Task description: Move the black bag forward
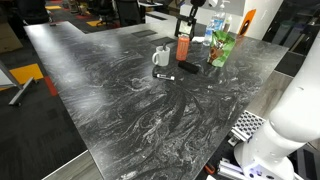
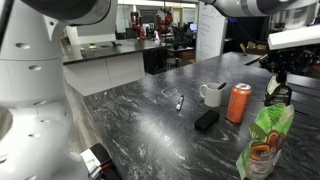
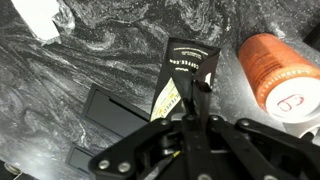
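1. While the gripper [image 3: 190, 98] has its fingers closed on the black bag [image 3: 188, 60] at its yellowish label, the bag hangs just beside the orange can [image 3: 283, 68], near the marble table's [image 1: 120, 110] far edge.
2. The bag's white lettering is mostly too small to read.
3. A white mug [image 2: 212, 94] stands nearby.

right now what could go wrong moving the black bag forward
The orange can stands close beside the black bag; a sweep of the gripper could tip it. A flat black object lies on the bag's other side but is too low to get dragged. The jaws hold the bag by a thin pinch, so it may slip.
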Controlling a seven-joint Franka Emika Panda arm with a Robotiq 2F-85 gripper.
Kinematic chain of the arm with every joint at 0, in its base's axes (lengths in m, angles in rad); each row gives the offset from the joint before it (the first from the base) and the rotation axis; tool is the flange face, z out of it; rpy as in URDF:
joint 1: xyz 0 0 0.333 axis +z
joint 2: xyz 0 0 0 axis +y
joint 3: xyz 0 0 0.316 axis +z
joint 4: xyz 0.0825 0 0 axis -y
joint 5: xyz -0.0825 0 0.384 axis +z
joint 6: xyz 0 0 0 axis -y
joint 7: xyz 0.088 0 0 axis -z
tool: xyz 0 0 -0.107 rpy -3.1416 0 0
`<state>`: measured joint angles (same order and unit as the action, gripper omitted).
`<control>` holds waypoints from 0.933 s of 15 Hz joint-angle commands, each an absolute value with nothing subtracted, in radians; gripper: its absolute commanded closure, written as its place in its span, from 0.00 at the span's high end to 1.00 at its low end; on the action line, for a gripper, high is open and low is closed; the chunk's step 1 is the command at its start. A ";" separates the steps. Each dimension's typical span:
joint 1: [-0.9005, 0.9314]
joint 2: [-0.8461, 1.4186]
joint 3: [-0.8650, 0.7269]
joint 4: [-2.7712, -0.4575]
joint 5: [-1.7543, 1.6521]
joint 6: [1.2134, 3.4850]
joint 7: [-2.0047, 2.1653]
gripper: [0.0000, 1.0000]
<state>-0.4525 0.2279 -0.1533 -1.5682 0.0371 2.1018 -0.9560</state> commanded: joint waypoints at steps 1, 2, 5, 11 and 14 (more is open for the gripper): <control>-0.382 0.082 -0.201 -1.734 -0.059 2.234 -0.818 0.00; -0.368 0.053 -0.210 -1.758 -0.094 2.257 -0.771 0.00; -0.330 -0.029 -0.223 -1.815 -0.197 2.251 -0.632 0.00; -0.266 -0.176 -0.211 -1.897 -0.289 2.132 -0.479 0.00; -0.232 -0.235 -0.215 -1.948 -0.260 2.085 -0.497 0.00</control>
